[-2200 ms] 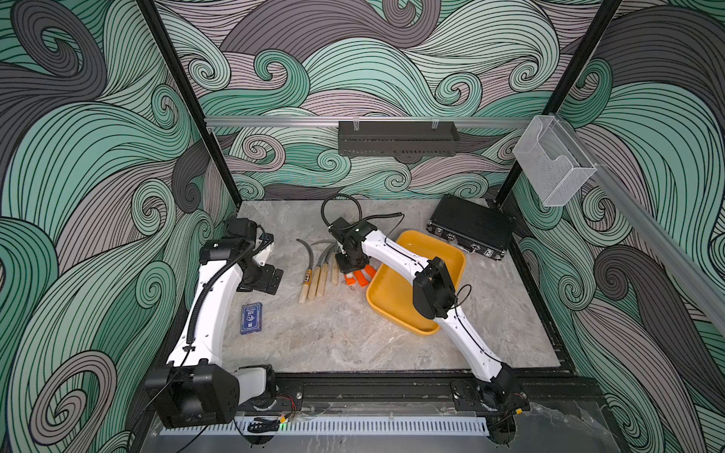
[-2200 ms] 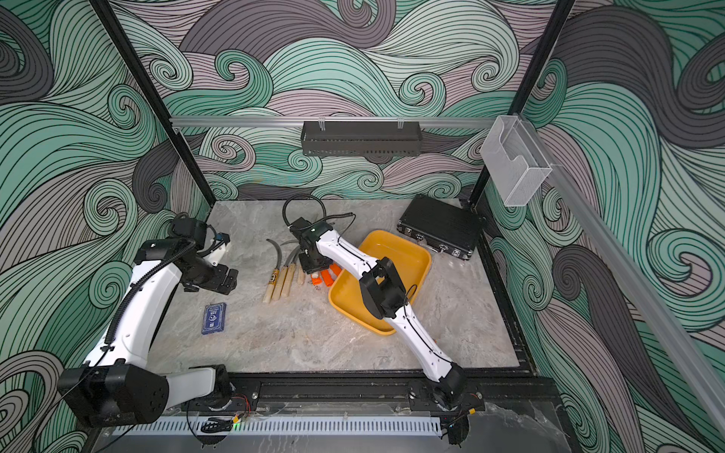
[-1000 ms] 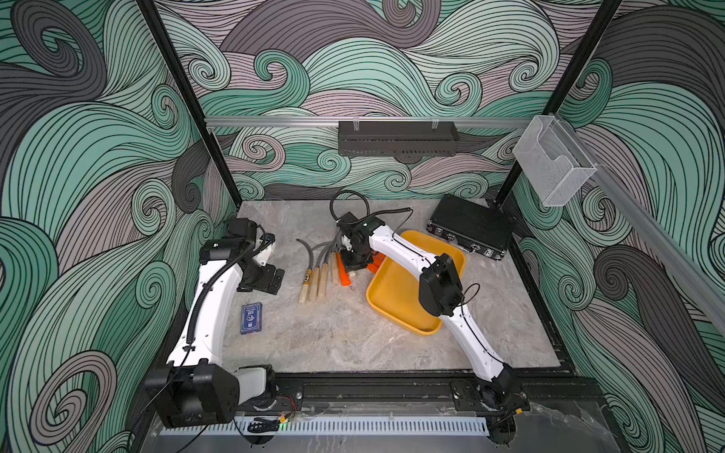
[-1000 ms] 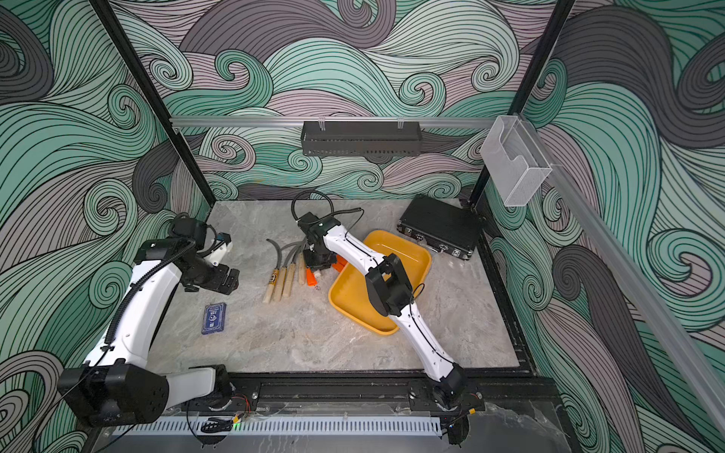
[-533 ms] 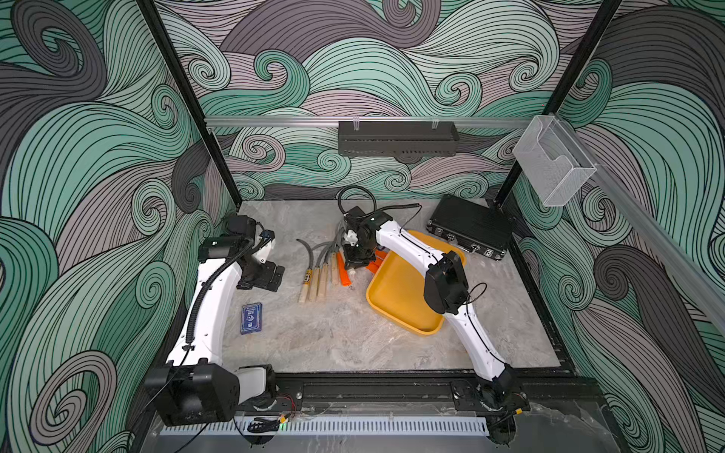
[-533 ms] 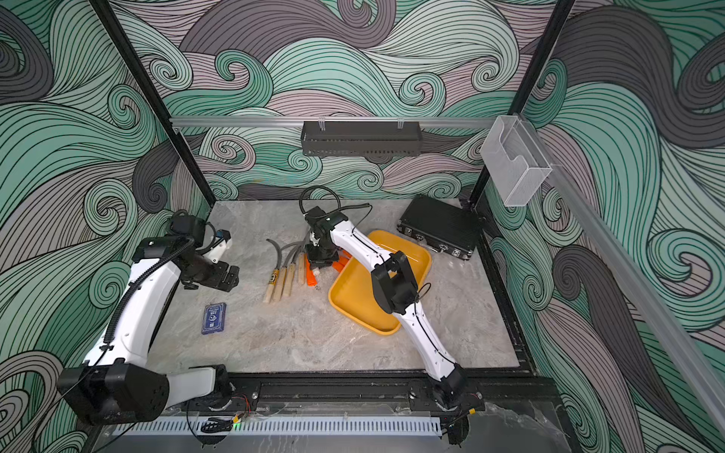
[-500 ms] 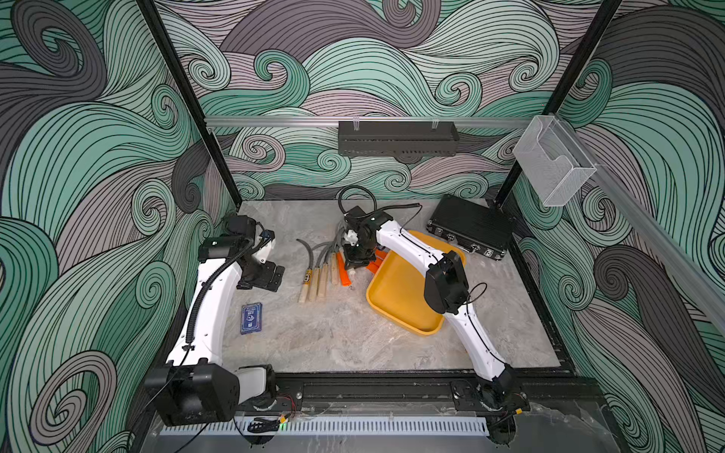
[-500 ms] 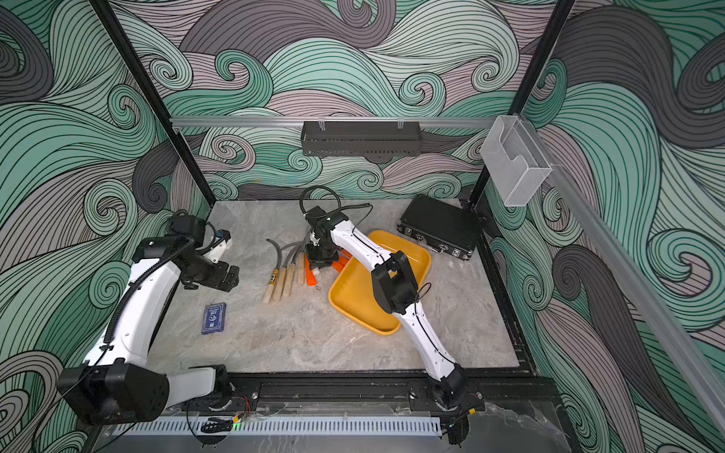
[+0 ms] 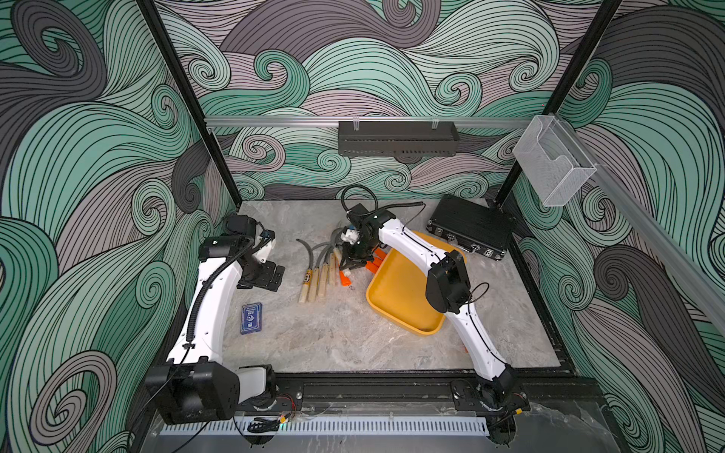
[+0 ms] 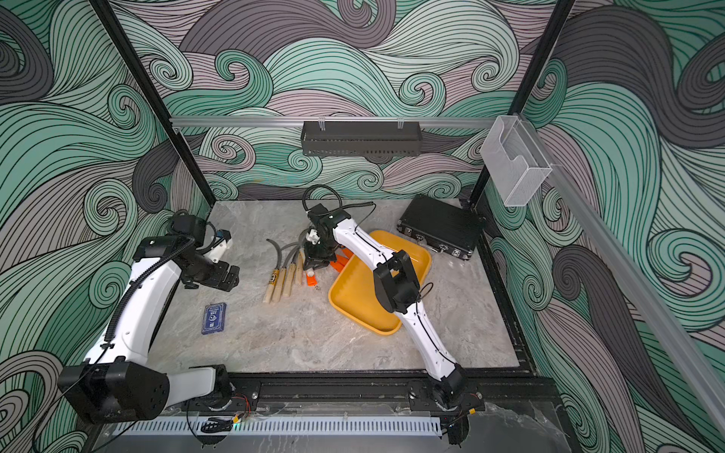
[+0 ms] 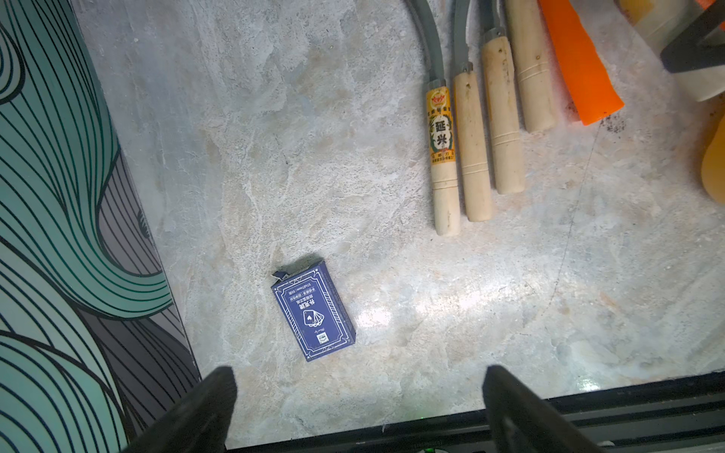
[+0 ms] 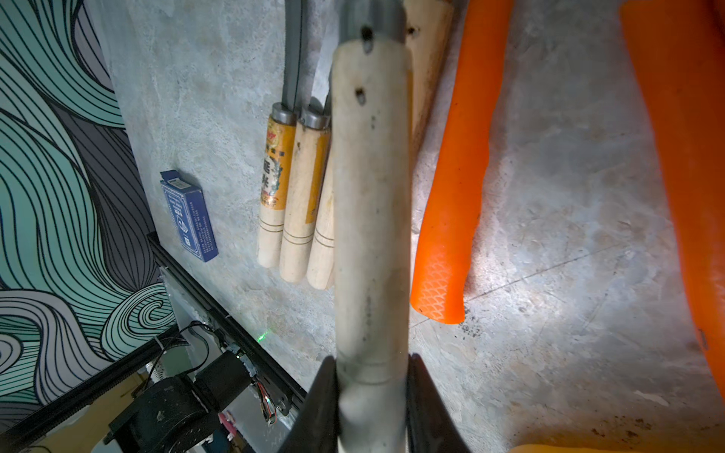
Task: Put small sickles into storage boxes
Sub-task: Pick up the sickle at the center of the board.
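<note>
A: Since last entry, right claw (image 12: 370, 378) rose by the tray (image 9: 396, 310) edge; it clamps one sickle (image 12: 368, 196) above the row (image 9: 317, 276), mid-bench (image 9: 353, 341).
B: Noted. And left claw (image 11: 359, 378) gapes near the left edge.

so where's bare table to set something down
Widest bare marble: between the card box, the yellow tray and the front rail. Another strip: along the back wall, left of the black case. Crowded: between the wooden-handled sickles and the tray, where orange handles lie and the right gripper holds a sickle.
</note>
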Action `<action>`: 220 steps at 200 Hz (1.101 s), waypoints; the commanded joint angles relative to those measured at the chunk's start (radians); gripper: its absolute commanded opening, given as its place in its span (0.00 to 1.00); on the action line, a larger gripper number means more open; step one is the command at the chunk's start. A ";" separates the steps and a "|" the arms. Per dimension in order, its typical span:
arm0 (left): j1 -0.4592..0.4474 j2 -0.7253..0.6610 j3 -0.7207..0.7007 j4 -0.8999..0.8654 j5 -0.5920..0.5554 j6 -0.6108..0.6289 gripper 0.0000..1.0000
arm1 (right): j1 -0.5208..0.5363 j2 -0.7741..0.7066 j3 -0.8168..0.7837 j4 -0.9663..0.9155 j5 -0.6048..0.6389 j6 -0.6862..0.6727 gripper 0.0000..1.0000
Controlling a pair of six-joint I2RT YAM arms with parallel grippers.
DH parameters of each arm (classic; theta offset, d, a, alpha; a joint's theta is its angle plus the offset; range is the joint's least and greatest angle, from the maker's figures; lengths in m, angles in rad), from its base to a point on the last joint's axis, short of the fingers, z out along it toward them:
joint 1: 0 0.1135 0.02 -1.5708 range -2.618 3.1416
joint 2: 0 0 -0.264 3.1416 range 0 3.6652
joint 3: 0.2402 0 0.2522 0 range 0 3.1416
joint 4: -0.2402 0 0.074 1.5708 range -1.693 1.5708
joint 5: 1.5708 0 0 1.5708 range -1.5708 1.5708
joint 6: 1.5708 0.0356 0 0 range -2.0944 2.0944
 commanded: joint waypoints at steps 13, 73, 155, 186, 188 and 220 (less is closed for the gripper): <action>-0.005 0.003 0.050 -0.038 0.011 0.002 0.99 | -0.013 -0.047 -0.005 0.001 -0.069 0.015 0.17; -0.004 0.007 0.064 -0.039 0.006 -0.004 0.99 | -0.022 -0.074 -0.003 0.045 -0.112 0.027 0.17; -0.004 0.011 0.074 -0.035 0.006 -0.010 0.99 | -0.040 -0.095 -0.021 0.141 -0.209 0.087 0.16; -0.004 0.012 0.081 -0.035 0.001 -0.009 0.99 | -0.049 -0.129 -0.074 0.228 -0.269 0.131 0.16; -0.004 0.012 0.081 -0.036 0.000 -0.009 0.99 | -0.049 -0.133 -0.080 0.235 -0.274 0.135 0.16; -0.004 0.010 0.092 -0.035 0.000 -0.010 0.99 | -0.062 -0.185 -0.173 0.361 -0.332 0.203 0.16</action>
